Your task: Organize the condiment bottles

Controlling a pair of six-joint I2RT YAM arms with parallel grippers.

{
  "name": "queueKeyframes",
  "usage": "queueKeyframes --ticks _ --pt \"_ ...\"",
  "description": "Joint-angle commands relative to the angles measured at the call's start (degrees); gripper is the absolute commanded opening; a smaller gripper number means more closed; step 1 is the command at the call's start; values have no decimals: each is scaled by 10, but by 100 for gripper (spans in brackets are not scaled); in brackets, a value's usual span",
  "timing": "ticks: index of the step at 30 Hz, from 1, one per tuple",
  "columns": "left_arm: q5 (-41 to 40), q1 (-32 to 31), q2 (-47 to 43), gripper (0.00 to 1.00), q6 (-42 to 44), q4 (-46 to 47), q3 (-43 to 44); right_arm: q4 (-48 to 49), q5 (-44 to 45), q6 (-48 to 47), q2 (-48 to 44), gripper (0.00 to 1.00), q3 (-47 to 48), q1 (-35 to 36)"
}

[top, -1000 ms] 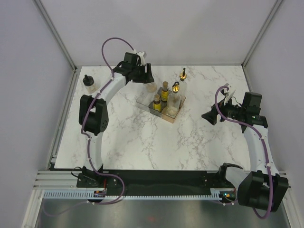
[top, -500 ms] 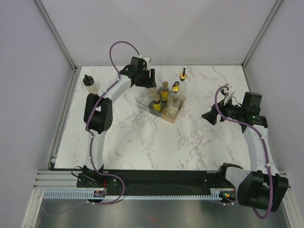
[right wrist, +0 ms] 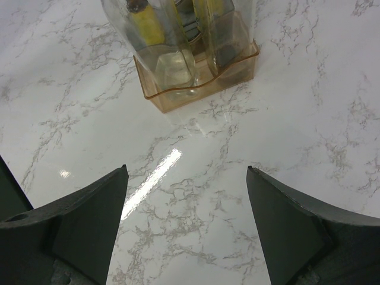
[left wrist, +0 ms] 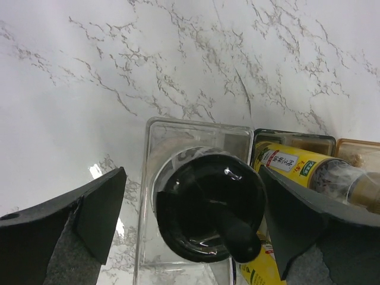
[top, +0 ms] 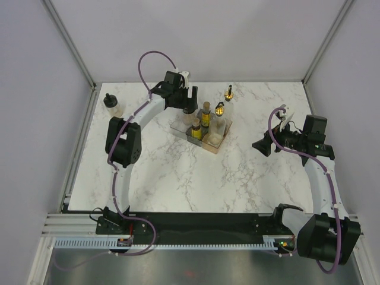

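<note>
A squat black-capped bottle stands in the clear end compartment of the tray. My left gripper hangs over it, open, with the left finger well clear and the right finger close beside the cap. In the top view the left gripper is at the tray's far-left end. Two amber yellow-labelled bottles and a tall gold-topped bottle stand in the tray. Another gold-topped bottle stands on the table behind it. The second squat black-capped bottle stands at the far left. My right gripper is open and empty, right of the tray.
The right wrist view shows the tray's peach end compartment ahead of the open fingers, with bare marble between. An amber bottle lies close beside my left gripper's right finger. Grey walls enclose the table.
My left gripper has lowered over the tray's clear end compartment. The right arm has not moved.
</note>
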Motion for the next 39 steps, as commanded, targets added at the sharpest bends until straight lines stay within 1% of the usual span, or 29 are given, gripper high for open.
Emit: queueKeyframes --ticks 1,6,12,17,20,21,22,24,28,30,31,32,35,39 --pt "1 1 -33 100 21 20 20 4 -8 -16 1 90 15 3" --pt "-9 1 -60 100 19 22 17 4 -6 -17 0 90 14 3" --pt "-32 12 -119 100 26 29 4 4 -6 -17 -3 90 14 3" --pt "-45 46 -170 100 18 32 -22 3 -6 -17 -4 90 15 3" --pt "-51 83 -200 100 -15 41 -63 3 -6 -17 -5 90 15 3" --pt "-56 95 -206 100 -41 42 -86 3 -6 -17 -5 90 15 2" --pt "-67 115 -212 100 -57 43 -100 3 -6 -17 -5 90 15 3" --pt "-113 138 -224 100 -94 42 -134 3 -7 -16 -5 90 15 3" --pt "-217 151 -236 100 -134 43 -196 3 -8 -15 -5 90 15 3" --pt "-250 153 -229 100 -153 36 -214 3 -8 -16 -4 90 15 4" --pt "-269 154 -225 100 -162 29 -217 2 -8 -16 -4 90 15 4" --pt "-309 155 -217 100 -172 21 -213 3 -8 -16 -3 90 15 3" --pt "-367 162 -178 100 -195 -18 -184 3 -7 -16 -3 90 16 5" --pt "-382 194 -129 100 -195 -49 -152 3 -6 -16 -5 90 16 5"
